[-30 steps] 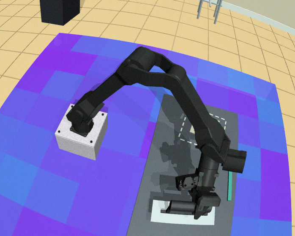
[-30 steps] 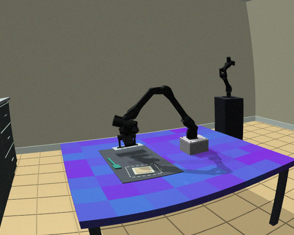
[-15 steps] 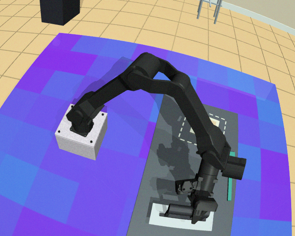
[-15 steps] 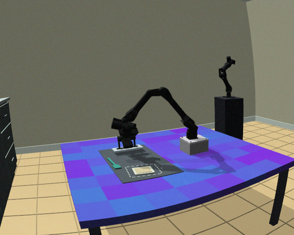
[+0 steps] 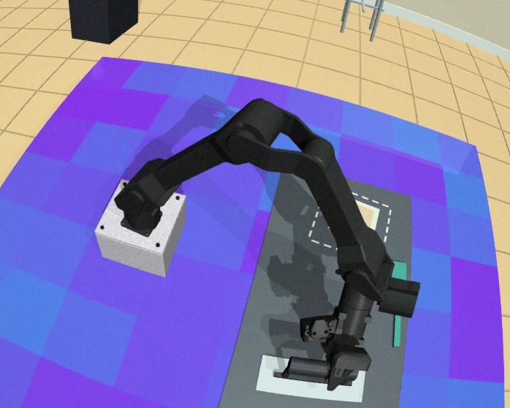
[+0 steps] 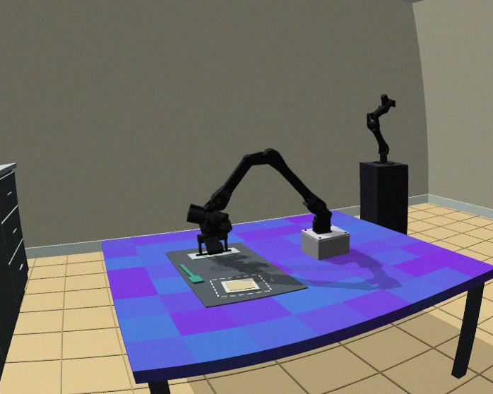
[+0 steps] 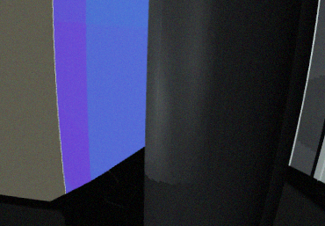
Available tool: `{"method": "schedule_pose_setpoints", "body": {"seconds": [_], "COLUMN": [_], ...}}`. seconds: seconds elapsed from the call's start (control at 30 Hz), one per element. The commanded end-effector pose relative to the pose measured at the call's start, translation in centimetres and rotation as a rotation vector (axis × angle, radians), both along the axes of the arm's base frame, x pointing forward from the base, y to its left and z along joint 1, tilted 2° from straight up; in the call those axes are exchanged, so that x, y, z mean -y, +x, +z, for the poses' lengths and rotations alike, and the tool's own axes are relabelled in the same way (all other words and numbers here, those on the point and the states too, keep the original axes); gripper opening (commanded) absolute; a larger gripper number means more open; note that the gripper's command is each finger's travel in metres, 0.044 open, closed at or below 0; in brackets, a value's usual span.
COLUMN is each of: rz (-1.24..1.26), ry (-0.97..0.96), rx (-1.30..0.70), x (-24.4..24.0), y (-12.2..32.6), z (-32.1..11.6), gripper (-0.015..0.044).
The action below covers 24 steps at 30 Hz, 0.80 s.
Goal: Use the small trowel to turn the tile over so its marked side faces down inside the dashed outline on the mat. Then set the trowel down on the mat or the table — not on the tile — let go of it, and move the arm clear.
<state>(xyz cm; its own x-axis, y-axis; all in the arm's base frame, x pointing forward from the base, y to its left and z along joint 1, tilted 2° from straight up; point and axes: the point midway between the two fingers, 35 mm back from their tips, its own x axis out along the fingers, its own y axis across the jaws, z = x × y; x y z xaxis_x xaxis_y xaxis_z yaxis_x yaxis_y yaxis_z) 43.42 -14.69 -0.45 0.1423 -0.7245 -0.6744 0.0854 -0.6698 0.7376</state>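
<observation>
My gripper (image 5: 337, 369) (image 6: 214, 247) is shut on the dark handle of the trowel (image 5: 307, 368) at the near end of the grey mat (image 5: 242, 382) (image 6: 215, 300). The handle fills the middle of the wrist view (image 7: 193, 91). The trowel's white blade lies level below the handle, at or just above the mat; any small gap is unclear. The tile (image 5: 368, 213) (image 6: 239, 285) lies flat inside the dashed outline (image 5: 315, 240), away from the trowel, with a tan, cream-bordered face up. I cannot tell whether this is its marked side. My arm partly hides the tile in the top view.
A teal paddle-shaped object (image 5: 397, 330) (image 6: 195, 277) lies along the mat's outer edge, partly under my wrist in the top view. My arm's pale base block (image 5: 134, 259) (image 6: 333, 246) stands on the patterned table (image 5: 167, 333) (image 6: 365, 313). A second arm stands on a black pedestal beyond it.
</observation>
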Motion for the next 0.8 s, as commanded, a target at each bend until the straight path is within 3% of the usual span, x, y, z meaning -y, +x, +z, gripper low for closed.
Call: {"method": "schedule_pose_setpoints", "body": {"seconds": [0.0, 0.33, 0.77], "rz": [-0.005, -0.005, -0.004], "ry": [-0.007, -0.007, -0.004], "rx": [0.007, 0.007, 0.005], "x": [0.1, 0.1, -1.3], "y": [0.0, 0.0, -0.1], "z": [0.0, 0.0, 1.2], "gripper": [0.0026, 0.0289, 0.03]}}
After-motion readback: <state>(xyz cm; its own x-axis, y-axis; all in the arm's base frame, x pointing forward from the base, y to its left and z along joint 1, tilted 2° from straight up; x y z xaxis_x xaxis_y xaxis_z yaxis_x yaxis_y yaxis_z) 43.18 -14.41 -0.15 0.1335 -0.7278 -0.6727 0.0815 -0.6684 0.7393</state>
